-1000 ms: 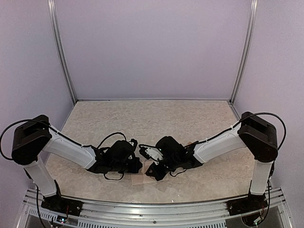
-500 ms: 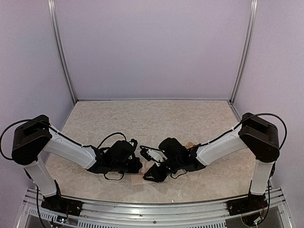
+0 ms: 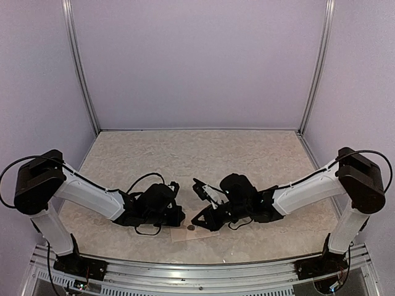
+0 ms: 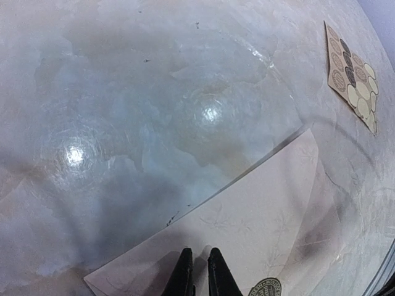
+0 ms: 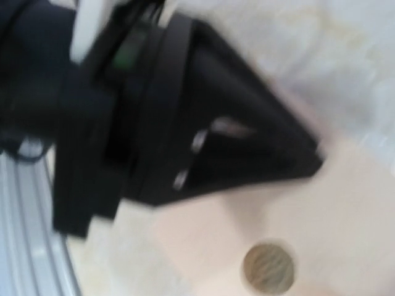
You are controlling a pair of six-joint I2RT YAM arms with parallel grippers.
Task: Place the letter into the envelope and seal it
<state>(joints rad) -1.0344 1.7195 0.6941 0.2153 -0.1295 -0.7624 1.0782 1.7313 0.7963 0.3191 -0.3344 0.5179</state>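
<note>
The pale pink envelope (image 4: 259,209) lies flat at the near edge of the table (image 3: 185,235), flap down. A round seal sticker (image 5: 267,267) sits on it (image 4: 266,288). My left gripper (image 4: 199,251) is shut, its black tips resting on the envelope's face just left of the sticker; it shows as a dark blurred wedge (image 5: 247,148) in the right wrist view. My right gripper (image 3: 199,221) hovers at the envelope's right side, its jaws hidden and blurred. The letter is out of view.
A sheet of round stickers (image 4: 353,75) lies on the marbled tabletop (image 4: 154,111) beyond the envelope. The metal rail (image 3: 185,271) of the table's near edge runs just below the envelope. Purple walls close in the back and sides.
The right arm has lifted up off the envelope. A round sticker now shows on the envelope. The left gripper has stayed where it was.
</note>
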